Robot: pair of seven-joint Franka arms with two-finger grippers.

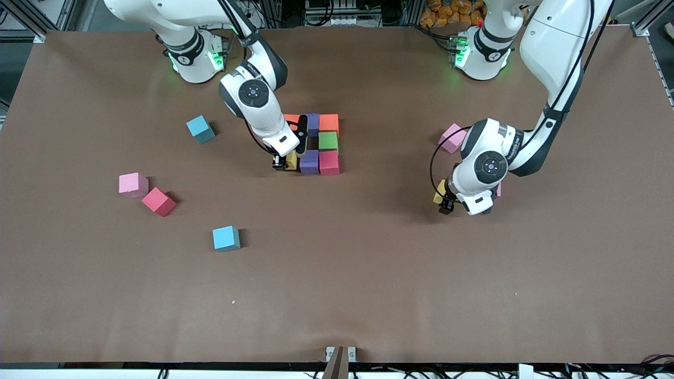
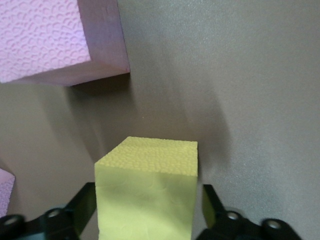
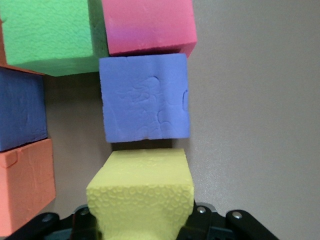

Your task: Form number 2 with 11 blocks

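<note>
Plainly counted fourteen small matte foam cubes.

Found two orange foam cubes [image 1: 329,122] [image 1: 291,119], two purple foam cubes [image 1: 313,125] [image 1: 309,161], one green foam cube [image 1: 327,140] and one red foam cube [image 1: 329,162] packed into a cluster mid-table. Found a second red foam cube [image 1: 158,201], two sky-blue foam cubes [image 1: 200,129] [image 1: 226,238] and one light pink foam cube [image 1: 132,185] lying loose toward the right arm's end of the brown table [image 1: 368,273]. Counted two yellow foam cubes, one at each pincer. Counted two more pink cubes toward the left arm's end, one in plain sight [image 1: 453,138], the other [image 1: 498,189] only a sliver under the left arm.

Saw the right gripper [image 1: 287,162] clamped on the first yellow cube [image 1: 291,159], low beside the cluster. Learned from the right wrist view alone that a narrow shadowed gap parted this yellow cube [image 3: 142,195] from the nearer purple cube [image 3: 144,97].

Saw the left gripper [image 1: 445,202] low over the second yellow cube [image 1: 439,192], near the plain pink cube. Learned from the left wrist view alone that its fingers [image 2: 209,202] stood apart on either side of that cube [image 2: 147,195], not pressed in, with a thin slit at one side. Also caught there both nearby pink cubes, one large [image 2: 55,37], one at the edge [image 2: 4,192].
</note>
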